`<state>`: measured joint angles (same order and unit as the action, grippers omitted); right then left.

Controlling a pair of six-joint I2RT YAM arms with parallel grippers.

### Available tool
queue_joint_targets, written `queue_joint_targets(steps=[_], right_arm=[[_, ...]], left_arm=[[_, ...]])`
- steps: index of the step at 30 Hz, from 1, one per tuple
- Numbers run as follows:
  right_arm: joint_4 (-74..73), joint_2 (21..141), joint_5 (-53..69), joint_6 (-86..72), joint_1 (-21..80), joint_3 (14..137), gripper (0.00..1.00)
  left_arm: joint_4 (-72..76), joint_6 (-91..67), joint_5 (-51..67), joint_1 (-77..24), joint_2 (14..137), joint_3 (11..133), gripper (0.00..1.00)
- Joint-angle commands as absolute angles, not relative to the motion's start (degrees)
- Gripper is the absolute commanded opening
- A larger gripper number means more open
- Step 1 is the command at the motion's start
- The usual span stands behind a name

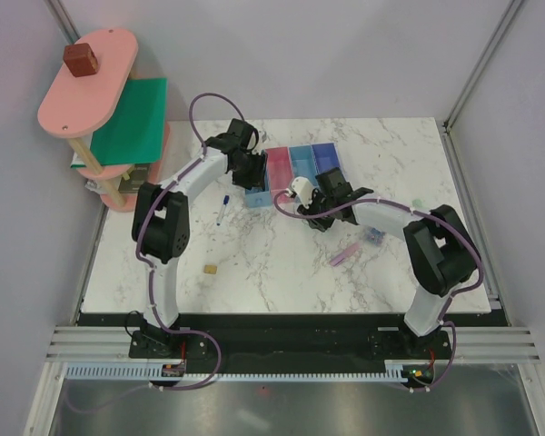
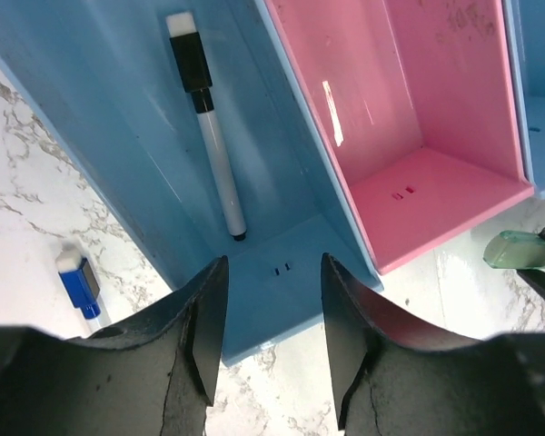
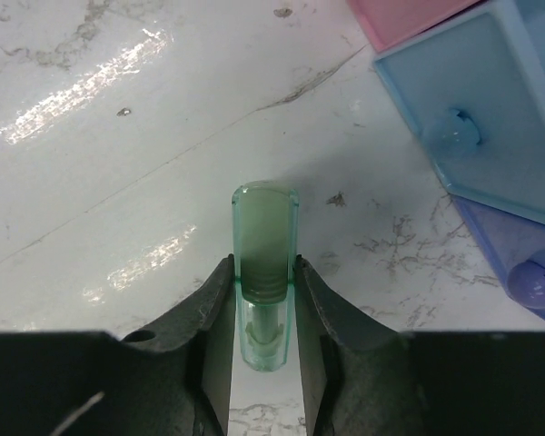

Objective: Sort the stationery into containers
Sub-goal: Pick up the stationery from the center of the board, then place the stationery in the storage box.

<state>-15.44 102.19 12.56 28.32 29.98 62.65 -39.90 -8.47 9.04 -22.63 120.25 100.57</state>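
Seen from above, the left arm hides most of the blue bin (image 1: pixel 257 196), and the right arm's hold is too small to read. Up close, the right gripper (image 3: pixel 263 268) has its jaws pinching a mint-green piece (image 3: pixel 265 227) that juts past their tips, perhaps just clear of the surface (image 3: pixel 118 182). The left gripper (image 2: pixel 268 295) hangs with jaws spread over the blue bin, a white marker (image 2: pixel 213 154) lying inside.
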Motion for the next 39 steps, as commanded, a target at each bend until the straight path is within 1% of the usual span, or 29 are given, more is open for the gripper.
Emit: queue_joint_targets(steps=[1,8,11,16,17,20,22,26,27,33,39], right_arm=[[-16.5,96.6,12.5,25.8,30.4,65.2,0.18],[-19.3,91.7,10.1,21.7,30.4,70.1,0.17],[-19.3,91.2,4.9,21.8,30.4,72.3,0.17],[-17.8,93.6,-3.2,25.7,28.6,77.0,0.18],[-17.1,94.5,-3.8,25.9,28.0,78.0,0.18],[-16.3,99.0,-4.0,25.8,24.5,83.4,0.18],[-16.1,103.0,-3.8,25.9,22.3,87.7,0.18],[-15.0,109.3,-3.3,25.9,20.7,94.0,0.18],[-14.8,110.4,-3.2,25.9,20.5,95.6,0.18],[-12.9,117.6,-2.7,25.8,20.5,98.7,0.18],[-11.1,120.1,-3.8,25.6,20.2,97.4,0.18]], left_arm=[[-40.9,-6.4,12.2,-22.9,114.3,103.1,0.53],[-45.5,-0.1,20.1,-22.9,108.8,104.1,0.55],[-48.4,6.7,22.1,-22.9,106.6,103.6,0.57],[-49.1,17.7,15.4,-22.9,103.7,97.7,0.6],[-49.0,18.9,12.2,-22.9,103.5,96.6,0.6],[-48.2,23.4,7.7,-22.9,103.1,92.0,0.61],[-46.6,25.8,5.9,-22.9,102.8,88.2,0.64],[-42.8,29.0,1.3,-22.9,103.0,82.5,0.67],[-42.0,29.8,1.1,-22.9,103.2,80.8,0.68],[-37.8,31.2,0.2,-22.6,106.7,78.4,0.69],[-36.0,31.1,0.2,-22.1,109.9,78.5,0.69]])
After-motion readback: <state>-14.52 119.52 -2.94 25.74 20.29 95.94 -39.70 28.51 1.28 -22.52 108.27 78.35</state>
